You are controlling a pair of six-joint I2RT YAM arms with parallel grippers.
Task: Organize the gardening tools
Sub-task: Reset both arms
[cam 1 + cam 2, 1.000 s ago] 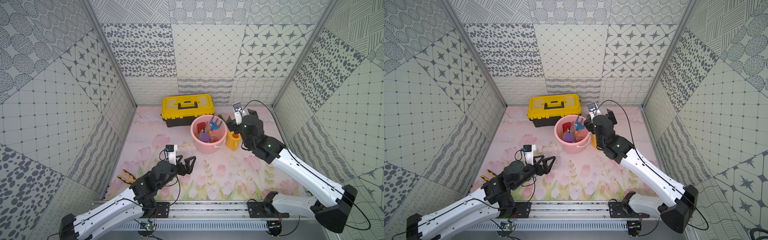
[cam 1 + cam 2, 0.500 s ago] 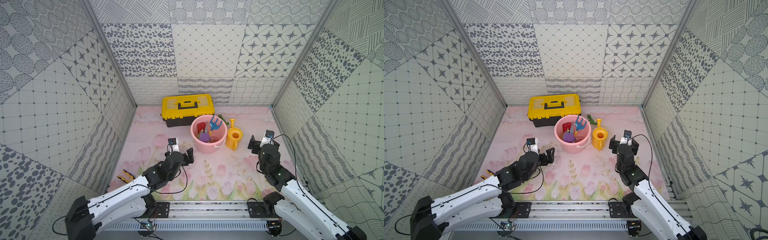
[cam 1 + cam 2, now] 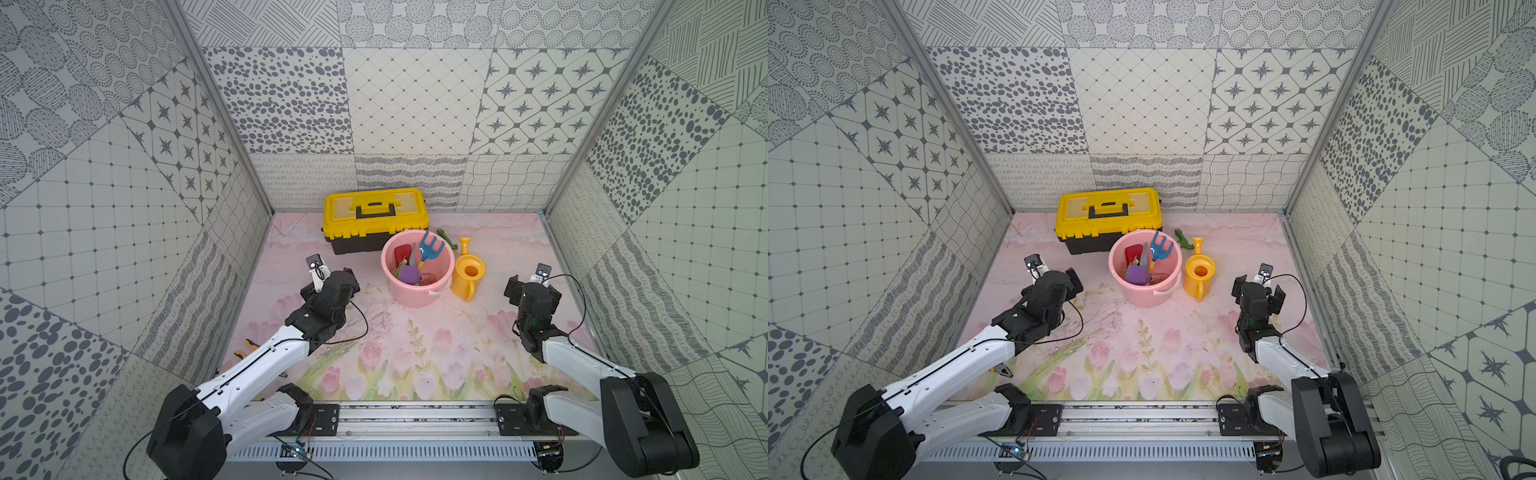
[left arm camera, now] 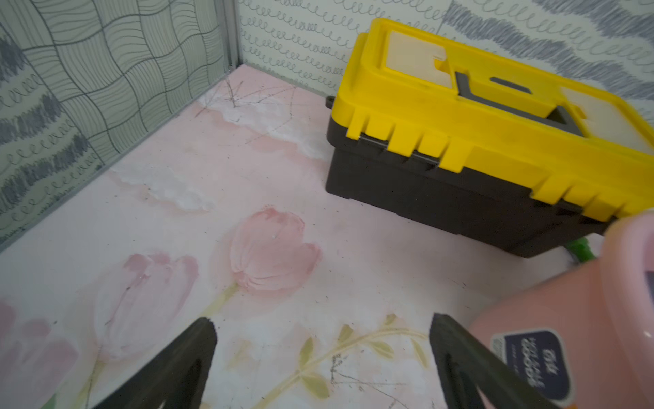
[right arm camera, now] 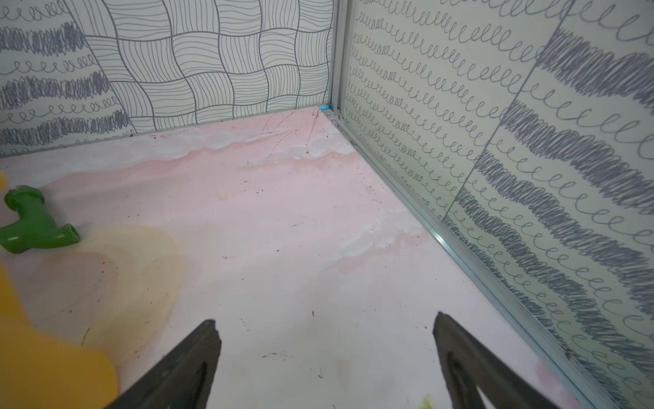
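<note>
The flowered bench (image 3: 415, 340) carries a shut yellow toolbox (image 3: 374, 216) against the back wall; just in front of it stands a pink bucket (image 3: 415, 297), upright; just beside the bucket, on the right arm's side, stands the yellow watering can (image 3: 469, 274); the left fingers (image 4: 191, 357) are spread wide and empty, close to the bucket's wall; the right fingers (image 5: 191, 357) are equally wide, nothing between them, over bare bench near the can; inside the bucket stand the blue fork (image 3: 430, 247), red spade (image 3: 402, 252) and purple scoop (image 3: 409, 274); a small green piece (image 5: 32, 226) lies behind the can; pliers (image 3: 249, 345) lie beside the left arm.
</note>
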